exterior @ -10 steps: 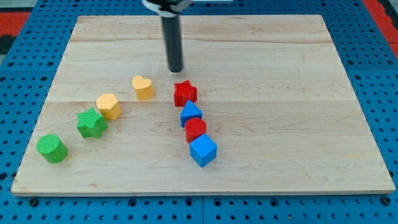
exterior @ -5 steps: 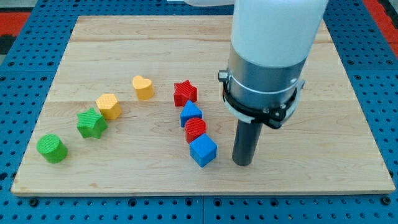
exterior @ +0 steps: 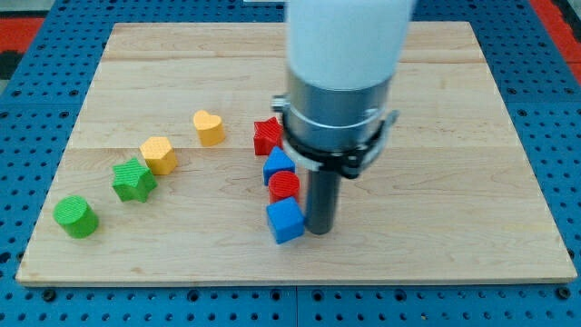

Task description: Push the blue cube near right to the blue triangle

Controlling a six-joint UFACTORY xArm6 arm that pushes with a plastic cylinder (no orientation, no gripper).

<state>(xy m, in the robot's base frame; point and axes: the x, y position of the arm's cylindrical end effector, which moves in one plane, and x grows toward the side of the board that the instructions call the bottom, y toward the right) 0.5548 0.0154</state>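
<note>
The blue cube lies on the wooden board, low in the middle. My tip touches its right side. Above the cube, in a close column, stand a red cylinder, the blue triangle and a red star. The arm's wide grey and white body hides the right edge of the star.
A yellow heart, a yellow hexagon, a green star and a green cylinder run in a slanted line down the view's left. Blue pegboard surrounds the board.
My tip came from the board's top to the cube's right, then slid left against it. The blue cube has shifted a little to the left and turned.
</note>
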